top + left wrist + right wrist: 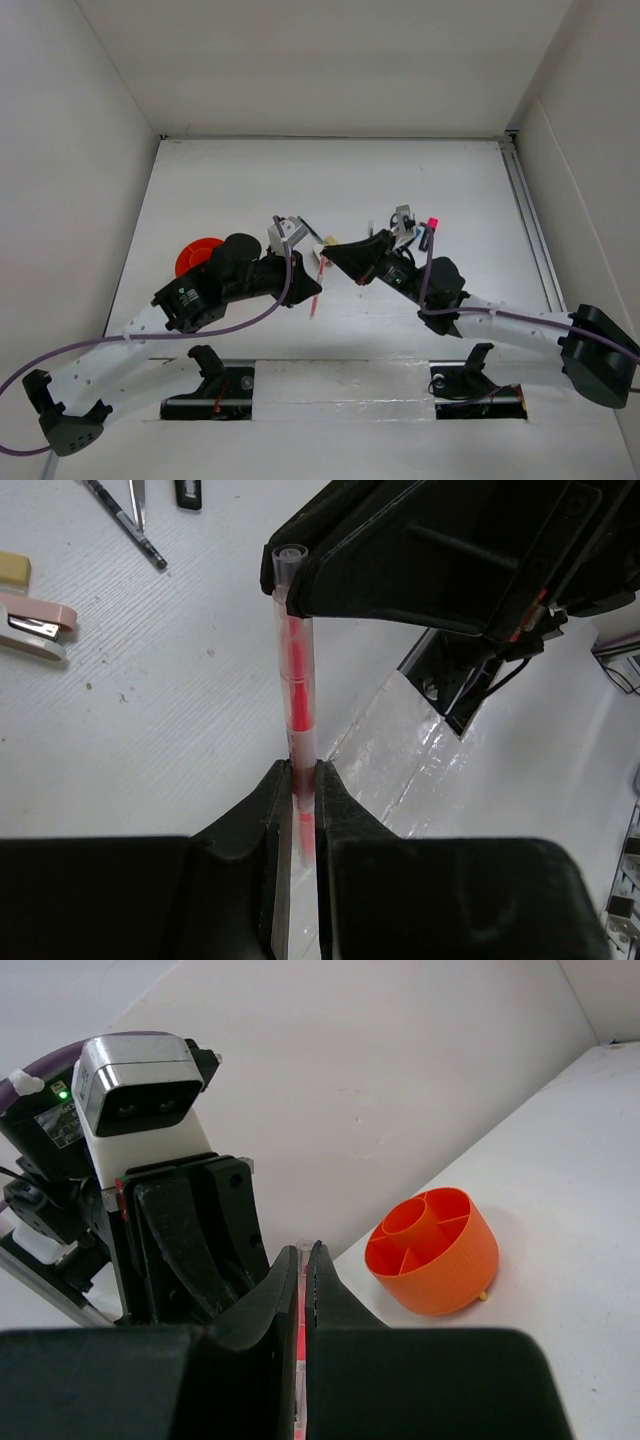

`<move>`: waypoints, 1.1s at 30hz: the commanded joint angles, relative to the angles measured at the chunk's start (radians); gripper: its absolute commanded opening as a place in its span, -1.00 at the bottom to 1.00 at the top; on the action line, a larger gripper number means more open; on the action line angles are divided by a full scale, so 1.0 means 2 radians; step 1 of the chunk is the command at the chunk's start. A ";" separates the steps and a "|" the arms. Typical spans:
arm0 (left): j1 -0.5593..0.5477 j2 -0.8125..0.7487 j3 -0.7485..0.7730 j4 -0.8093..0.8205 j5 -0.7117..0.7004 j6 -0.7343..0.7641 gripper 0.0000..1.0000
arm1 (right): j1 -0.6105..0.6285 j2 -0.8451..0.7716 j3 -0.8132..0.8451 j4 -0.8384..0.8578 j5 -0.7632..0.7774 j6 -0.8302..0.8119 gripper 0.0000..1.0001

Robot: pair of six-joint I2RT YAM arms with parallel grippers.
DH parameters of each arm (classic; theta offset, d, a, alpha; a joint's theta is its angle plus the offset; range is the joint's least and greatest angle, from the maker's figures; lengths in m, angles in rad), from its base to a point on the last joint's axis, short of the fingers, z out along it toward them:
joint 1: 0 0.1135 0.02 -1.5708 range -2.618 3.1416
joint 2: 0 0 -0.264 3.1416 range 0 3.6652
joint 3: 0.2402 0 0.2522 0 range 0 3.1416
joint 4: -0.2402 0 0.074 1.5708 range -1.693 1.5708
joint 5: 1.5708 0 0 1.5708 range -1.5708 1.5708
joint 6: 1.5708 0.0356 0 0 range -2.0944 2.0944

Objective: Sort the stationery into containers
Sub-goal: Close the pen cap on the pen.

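A red pen (294, 670) with a clear barrel hangs above the table, and both grippers are shut on it. My left gripper (301, 774) clamps its lower part. My right gripper (301, 1253) pinches the upper end, where the pen's clear tip (302, 1252) shows between the jaws. In the top view the pen (315, 300) sits between the left gripper (308, 288) and the right gripper (332, 250) at mid-table. The round orange cup (197, 256), divided inside (432, 1250), stands at the left, partly behind the left arm. A pink-capped highlighter (431, 231) lies behind the right arm.
On the table in the left wrist view lie a thin dark pen (126, 522), a pink and beige stapler (36, 626) and a small eraser (12, 568). White walls enclose the table on three sides. Two arm bases sit at the near edge.
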 commanded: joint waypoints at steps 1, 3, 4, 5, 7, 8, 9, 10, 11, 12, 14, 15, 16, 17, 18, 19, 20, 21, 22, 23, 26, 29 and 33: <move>0.001 -0.015 0.008 0.080 -0.003 -0.004 -1.00 | 0.012 0.022 -0.002 -0.049 -0.017 -0.026 -1.00; 0.001 -0.015 0.008 0.080 -0.003 -0.004 -1.00 | 0.012 0.028 -0.002 -0.049 -0.017 -0.026 -1.00; 0.001 -0.015 0.008 0.080 -0.003 -0.004 -1.00 | 0.012 0.028 -0.002 -0.049 -0.017 -0.030 -1.00; 0.001 -0.020 0.008 0.080 -0.009 -0.004 -1.00 | 0.017 0.032 -0.002 -0.049 -0.017 -0.030 -1.00; 0.001 -0.020 0.008 0.080 -0.009 -0.004 -1.00 | 0.017 0.032 -0.002 -0.053 -0.017 -0.036 -1.00; 0.001 -0.025 0.008 0.080 -0.014 -0.004 -1.00 | 0.017 0.032 -0.002 -0.053 -0.017 -0.036 -1.00; 0.001 -0.025 0.008 0.080 -0.014 -0.004 -1.00 | 0.017 0.032 -0.002 -0.053 -0.017 -0.040 -1.00; 0.001 -0.025 0.008 0.080 -0.014 -0.004 -1.00 | 0.017 0.038 -0.002 -0.059 -0.017 -0.040 -1.00; 0.001 -0.025 0.008 0.080 -0.014 -0.004 -1.00 | 0.021 0.042 -0.002 -0.060 -0.017 -0.046 -1.00; 0.001 -0.029 0.008 0.080 -0.021 -0.004 -1.00 | 0.021 0.042 -0.002 -0.060 -0.017 -0.046 -1.00; 0.001 -0.029 0.008 0.075 -0.021 -0.004 -1.00 | 0.027 0.048 -0.002 -0.065 -0.017 -0.056 -1.00; 0.001 -0.029 0.008 0.075 -0.025 -0.004 -1.00 | 0.027 0.048 -0.002 -0.065 -0.017 -0.056 -1.00; 0.001 -0.034 0.008 0.075 -0.025 -0.004 -1.00 | 0.031 0.048 -0.002 -0.065 -0.017 -0.060 -1.00; 0.001 -0.034 0.008 0.075 -0.025 -0.004 -1.00 | 0.031 0.048 -0.002 -0.070 -0.017 -0.060 -1.00; 0.001 -0.034 0.008 0.075 -0.025 -0.004 -1.00 | 0.036 0.052 -0.002 -0.070 -0.017 -0.065 -1.00; 0.001 -0.034 0.008 0.075 -0.025 -0.004 -1.00 | 0.036 0.052 -0.002 -0.077 -0.012 -0.071 -1.00; 0.001 -0.034 0.008 0.075 -0.025 -0.004 -1.00 | 0.041 0.052 -0.002 -0.077 -0.012 -0.071 -1.00; 0.001 -0.034 0.008 0.075 -0.025 -0.004 -1.00 | 0.041 0.052 -0.002 -0.077 -0.005 -0.077 -1.00; 0.001 -0.034 0.008 0.075 -0.025 -0.004 -1.00 | 0.046 0.052 -0.008 -0.077 0.005 -0.077 -1.00; 0.001 -0.034 0.008 0.075 -0.030 -0.004 -1.00 | 0.046 0.052 -0.013 -0.077 0.005 -0.082 -1.00; 0.001 -0.034 0.008 0.075 -0.030 -0.004 -1.00 | 0.050 0.052 -0.027 -0.046 0.021 -0.082 -1.00; 0.001 -0.034 0.008 0.080 -0.030 -0.009 -1.00 | 0.061 0.062 -0.040 -0.015 0.039 -0.082 -1.00; 0.001 -0.034 0.008 0.085 -0.030 -0.014 -1.00 | 0.083 0.073 -0.045 0.003 0.069 -0.086 -1.00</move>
